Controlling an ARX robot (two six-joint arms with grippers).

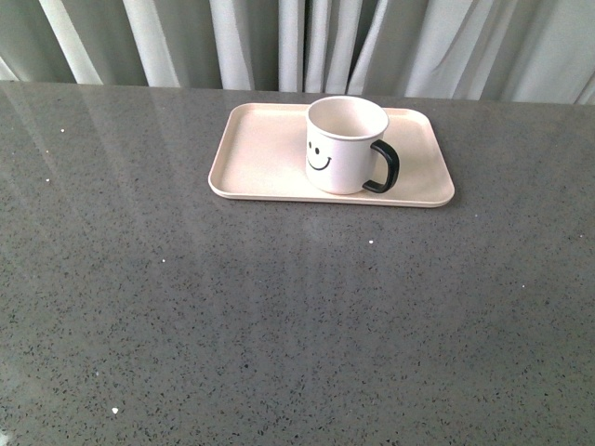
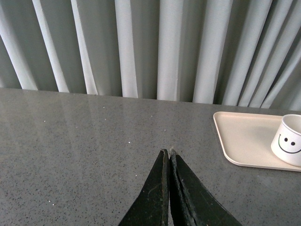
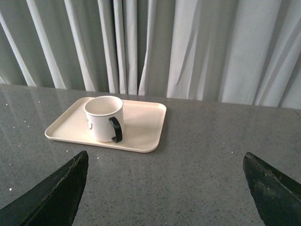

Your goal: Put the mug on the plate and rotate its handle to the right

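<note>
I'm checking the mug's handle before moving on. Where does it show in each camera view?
Front view: the handle sticks out from the right side of the mug, above the plate.
Left wrist view: not in it; only the mug's smiley side shows, cut off by the frame edge.
Right wrist view: the handle is on the mug's side nearest the camera.
Shared landmark: the pink plate under the mug, seen in all three views.

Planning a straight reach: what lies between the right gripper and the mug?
Only grey tabletop and the near rim of the plate lie between the right gripper and the mug, as the right wrist view shows.
</note>
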